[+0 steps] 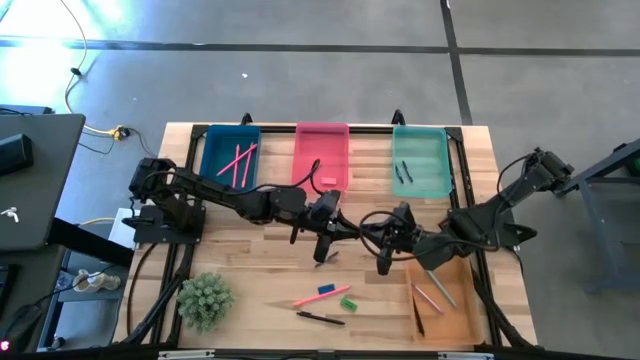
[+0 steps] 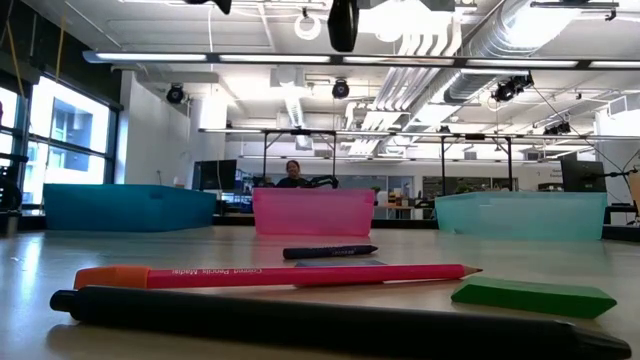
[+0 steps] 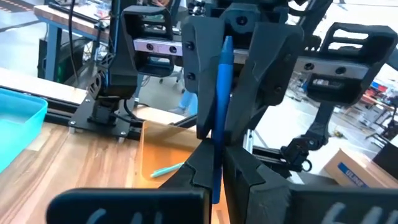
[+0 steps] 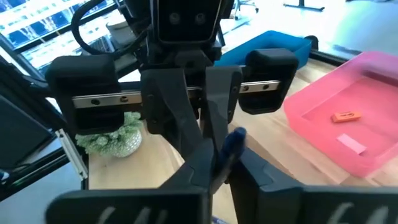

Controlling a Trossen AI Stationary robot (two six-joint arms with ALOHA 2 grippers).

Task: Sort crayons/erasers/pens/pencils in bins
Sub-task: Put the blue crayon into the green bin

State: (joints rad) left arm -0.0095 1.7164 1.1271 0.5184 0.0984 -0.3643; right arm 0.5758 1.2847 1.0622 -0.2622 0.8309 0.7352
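Note:
Over the middle of the table my left gripper [image 1: 352, 234] and my right gripper [image 1: 364, 237] meet tip to tip, both shut on one blue stick [image 3: 222, 106], which is clear of the table. Near the front edge lie a pink pencil [image 1: 312, 296], a green eraser [image 1: 348, 303] and a black pen [image 1: 320, 318]. At the far edge stand the blue bin [image 1: 215, 150] with pink sticks, the pink bin [image 1: 315, 145] with an orange eraser [image 4: 346, 116], and the teal bin [image 1: 430, 150] with dark pens. The orange bin [image 1: 455, 275] at front right holds pencils. My left gripper pinches the blue stick near its lower end [image 3: 216, 180] between its two fingers, coming level from the table's left. From there the stick rises across the gap between the other gripper's fingers. My right gripper comes from the table's right, slanting slightly down, its two fingers closed beside the left fingertips. A short blue end [image 4: 233, 142] shows at them; the fingers hide the place of contact.
A small potted plant [image 1: 205, 298] stands at the front left. In the low view a dark crayon [image 2: 330, 252] lies behind the pencil. Black frame rails run along the table's sides. A laptop [image 1: 30, 180] sits off the table to the left.

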